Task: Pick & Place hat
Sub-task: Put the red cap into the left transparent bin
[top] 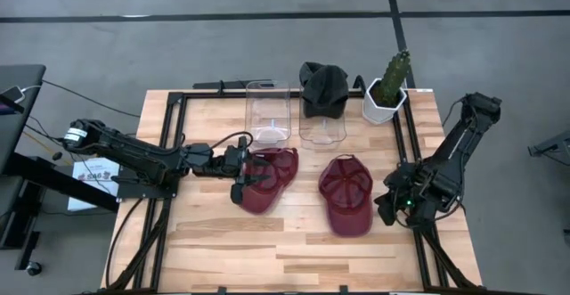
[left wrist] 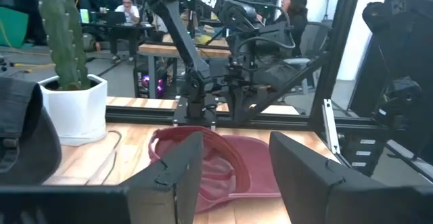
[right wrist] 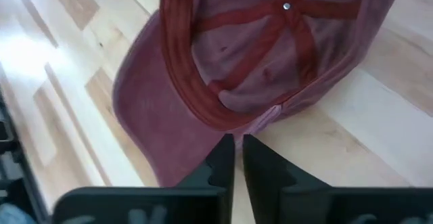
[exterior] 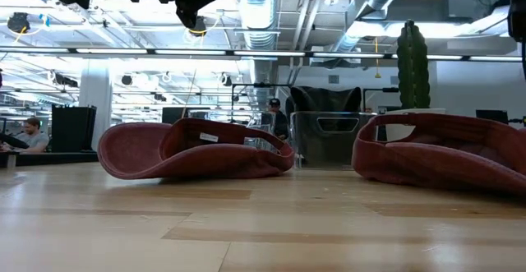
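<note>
Overhead, two maroon caps lie upside down on the wooden table (top: 223,241): the left cap (top: 267,181) sits under the left gripper (top: 242,185), whose fingers stand apart — nothing clamped. Just beside the right cap (top: 346,195), the right gripper (right wrist: 237,153) hovers, fingers nearly together and empty.

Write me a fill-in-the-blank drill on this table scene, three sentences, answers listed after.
1. On the wooden table lie ____ red caps, both upside down.
2. The black hat rests on top of a clear ____.
3. The cactus grows in a ____ pot.

Missing words: two; container; white
</note>
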